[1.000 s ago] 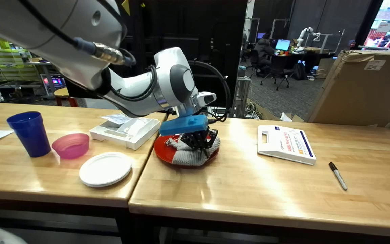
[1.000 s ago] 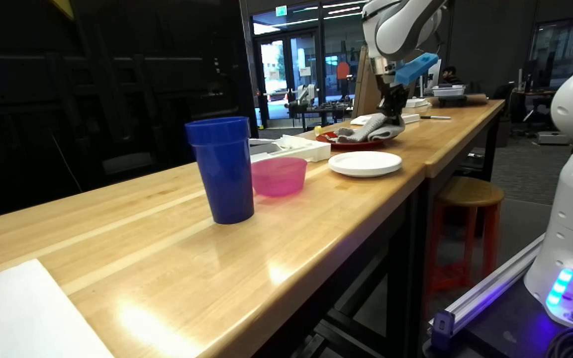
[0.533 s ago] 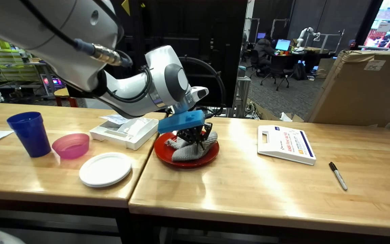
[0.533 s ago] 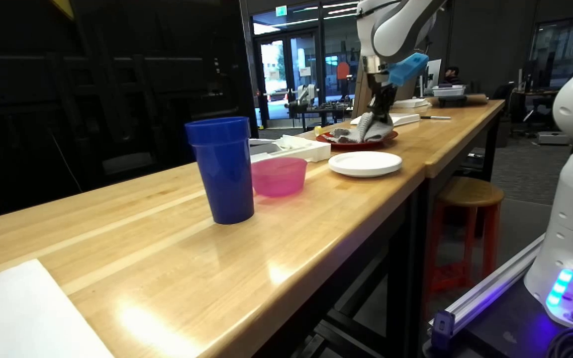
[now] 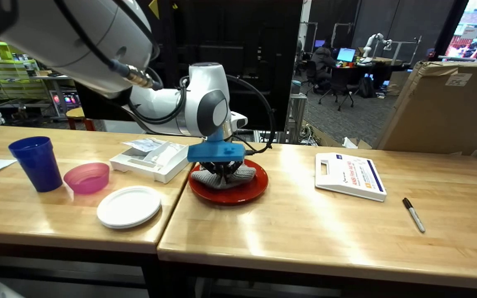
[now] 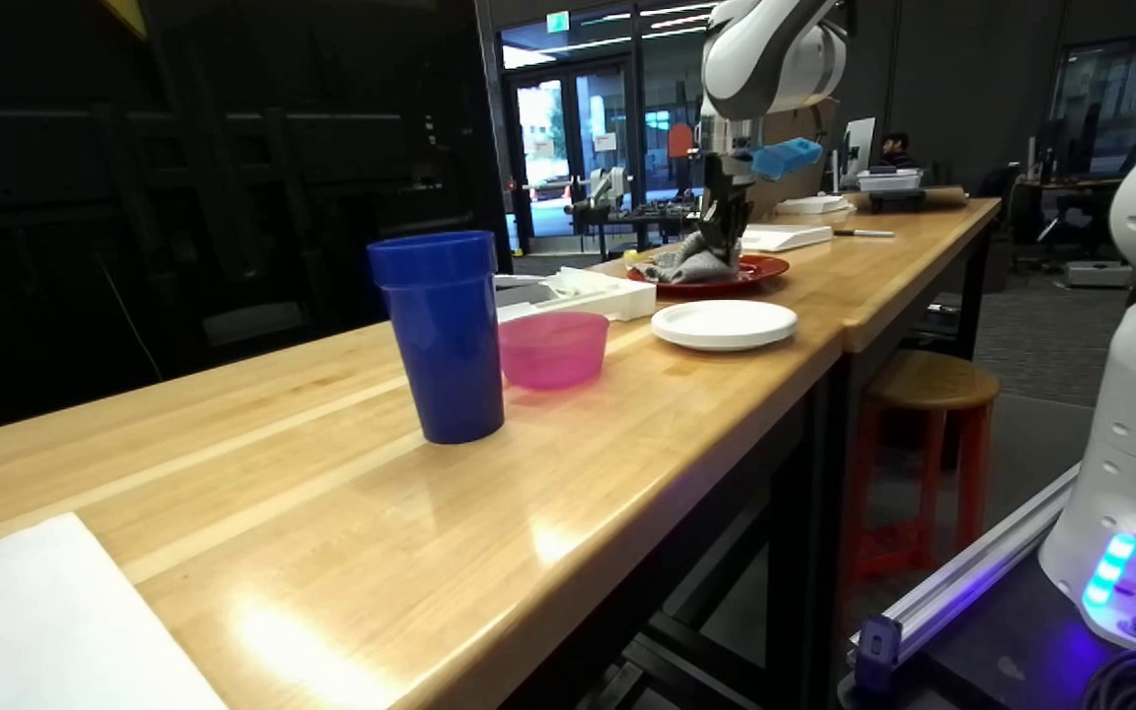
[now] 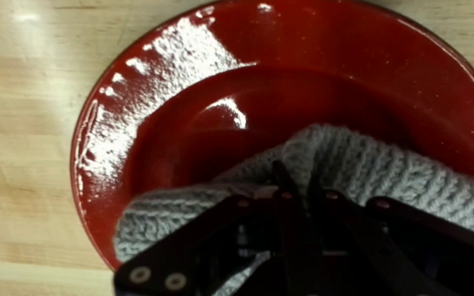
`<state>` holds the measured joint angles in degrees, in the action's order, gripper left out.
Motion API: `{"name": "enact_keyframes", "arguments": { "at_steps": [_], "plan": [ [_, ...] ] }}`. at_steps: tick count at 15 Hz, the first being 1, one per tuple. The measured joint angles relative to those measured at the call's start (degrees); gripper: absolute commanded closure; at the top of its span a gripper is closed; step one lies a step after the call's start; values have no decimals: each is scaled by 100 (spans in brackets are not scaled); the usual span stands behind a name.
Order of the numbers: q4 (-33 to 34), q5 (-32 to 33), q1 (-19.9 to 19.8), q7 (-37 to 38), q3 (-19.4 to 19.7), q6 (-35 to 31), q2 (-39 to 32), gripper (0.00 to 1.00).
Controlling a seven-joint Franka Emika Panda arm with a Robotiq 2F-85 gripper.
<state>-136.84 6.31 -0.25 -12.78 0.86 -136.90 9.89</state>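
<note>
Grips a fold of grey knitted cloth [image 7: 385, 176] in the black, hinged hand [image 7: 296, 176], with slim fingers nearly together at the fabric's raised ridge. Shows thick, ribbed rows of soft stitching, bunched across a round red plate [image 7: 323, 37], hard and glossy, with mottled white glare on the broad rim. Lies, on that plate, upon the smooth, pale-grained wooden counter [image 5: 296, 231], just beside the seam edge between two sections. Above the hand, a smooth blue block [image 5: 216, 152] with squared ends, beneath the rounded white arm [image 5: 205, 85].

Across the seam in an exterior view, near the counter's front edge, a shallow, round white plate [image 5: 128, 207]; farther left, a translucent, thin-walled pink bowl [image 5: 85, 187] and a tall, tapering blue cup [image 5: 37, 163]. Close to the far edge there, an open-topped, angular white tray [image 5: 139, 169] with pale, crinkled packets [image 5: 144, 145] inside. On the red plate's own section, near the far edge, a flat white plastic case [image 5: 350, 176] with a slot handle and red lettering; farther right, a slim grey marker [image 5: 413, 215] with a black cap.
</note>
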Motion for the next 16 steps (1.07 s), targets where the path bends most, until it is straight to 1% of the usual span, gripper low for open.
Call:
{"name": "enact_keyframes", "arguments": {
  "at_steps": [4, 7, 9, 13, 16],
  "plan": [
    [94, -623, 0, -379, 47, 20, -242, 98],
    [221, -643, 17, -707, 41, 85, -347, 98],
    [289, -343, 31, -843, 1, 204, -377, 98],
    [381, 854, 74, -814, -174, 574, -383, 98],
    [434, 1450, 129, -981, -265, 835, -401, 98]
  ]
}}
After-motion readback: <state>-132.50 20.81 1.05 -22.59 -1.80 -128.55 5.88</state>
